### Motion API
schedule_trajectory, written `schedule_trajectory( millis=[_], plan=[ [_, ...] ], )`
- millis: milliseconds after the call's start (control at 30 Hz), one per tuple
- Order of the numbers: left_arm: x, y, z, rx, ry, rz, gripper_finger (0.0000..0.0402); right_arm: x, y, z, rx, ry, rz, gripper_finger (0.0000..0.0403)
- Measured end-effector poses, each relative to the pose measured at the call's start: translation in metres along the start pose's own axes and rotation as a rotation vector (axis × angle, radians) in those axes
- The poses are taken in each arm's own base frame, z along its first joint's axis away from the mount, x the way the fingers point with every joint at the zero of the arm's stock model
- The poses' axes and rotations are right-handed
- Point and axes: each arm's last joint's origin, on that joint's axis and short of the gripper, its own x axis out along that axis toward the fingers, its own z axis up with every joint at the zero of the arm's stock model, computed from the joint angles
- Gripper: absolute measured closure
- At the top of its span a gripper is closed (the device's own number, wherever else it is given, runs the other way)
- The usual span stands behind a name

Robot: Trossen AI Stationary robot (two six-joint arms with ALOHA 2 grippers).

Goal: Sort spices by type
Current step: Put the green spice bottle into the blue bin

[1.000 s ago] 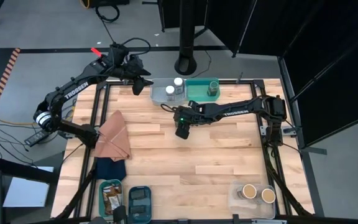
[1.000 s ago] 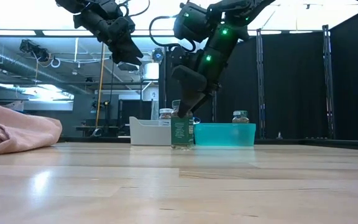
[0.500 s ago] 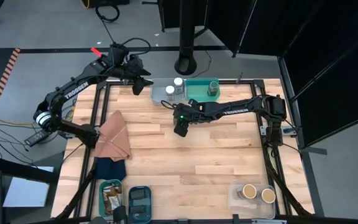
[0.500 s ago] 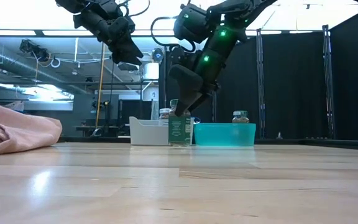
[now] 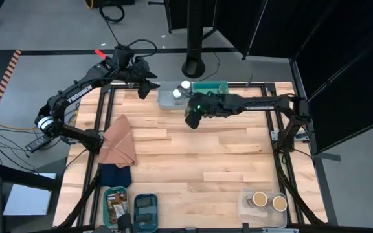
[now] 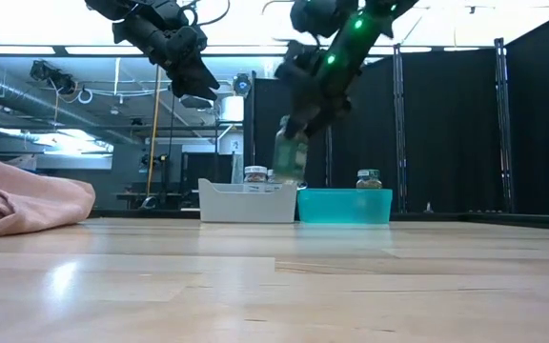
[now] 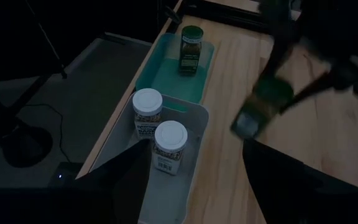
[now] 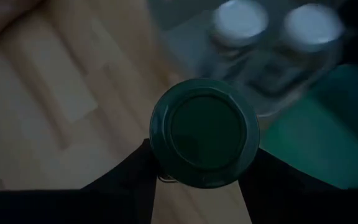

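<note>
My right gripper (image 5: pixel 192 119) is shut on a green-lidded spice jar (image 6: pixel 291 155) and holds it in the air just in front of the two far bins. The white bin (image 5: pixel 166 98) holds two white-lidded jars (image 7: pixel 146 106) (image 7: pixel 169 140). Beside it, the teal bin (image 7: pixel 166 74) holds one green-lidded jar (image 7: pixel 191 46), standing upright. My left gripper (image 5: pixel 149 87) hangs open over the table's far left corner, beside the white bin, touching nothing. My right gripper pinches the green-lidded jar between its two fingers, at the sides just under the lid (image 8: pixel 205 132). The fingers come from above, pointing down. The jar hangs below them, lifted clear of the table (image 6: pixel 291 155) and slightly tilted.
A pinkish-brown cloth (image 5: pixel 118 142) and a dark blue cloth (image 5: pixel 115 175) lie at the left edge. At the near edge stand a bin with brown packets (image 5: pixel 115 202), a bin with black boxes (image 5: pixel 146 210) and a clear bin with tan-topped jars (image 5: pixel 264 200). Bare wood fills the middle.
My right gripper has lifted the green-lidded jar, which stood on the table a moment ago, clear of the wood. It has carried the jar up and toward the far edge, close to the white and teal bins, and the jar is now tilted.
</note>
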Motion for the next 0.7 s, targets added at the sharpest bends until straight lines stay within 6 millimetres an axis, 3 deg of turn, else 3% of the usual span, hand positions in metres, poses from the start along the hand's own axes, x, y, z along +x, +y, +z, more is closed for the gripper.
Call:
schedule_trajectory(
  millis=[200,300,467,700],
  plan=[
    [0.0,0.0,0.0,0.001,0.0,0.001,0.0144,-0.035,-0.034,0.013,0.059,-0.065,-0.127,0.0212],
    [0.0,0.0,0.0,0.002,0.0,0.001,0.0144,-0.04,-0.053,0.02,0.128,-0.099,-0.178,0.0212],
    [0.0,0.0,0.0,0.002,0.0,0.002,0.0144,-0.023,-0.075,0.022,0.245,-0.081,-0.243,0.0212],
    [0.0,0.0,0.0,0.002,0.001,0.005,0.0144,0.019,-0.086,0.015,0.26,0.0,-0.295,0.0212]
  ],
)
